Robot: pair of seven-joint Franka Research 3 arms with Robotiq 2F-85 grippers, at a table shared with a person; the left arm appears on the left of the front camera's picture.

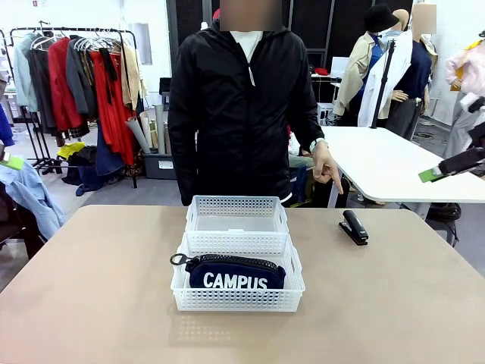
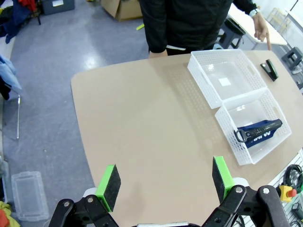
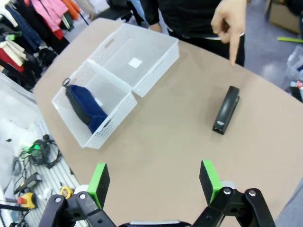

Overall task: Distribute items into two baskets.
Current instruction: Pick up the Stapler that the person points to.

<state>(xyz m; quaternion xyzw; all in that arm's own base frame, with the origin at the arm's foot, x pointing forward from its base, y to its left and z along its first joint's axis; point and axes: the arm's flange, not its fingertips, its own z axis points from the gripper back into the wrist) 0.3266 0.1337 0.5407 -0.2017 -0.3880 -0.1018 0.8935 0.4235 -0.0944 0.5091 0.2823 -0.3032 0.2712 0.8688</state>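
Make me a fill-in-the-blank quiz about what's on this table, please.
The near basket holds the ___.
The far basket is ___.
The person's hand points toward the ___ on the table.
The left gripper and right gripper both stand ___.
Missing words: pouch; empty; stapler; open.
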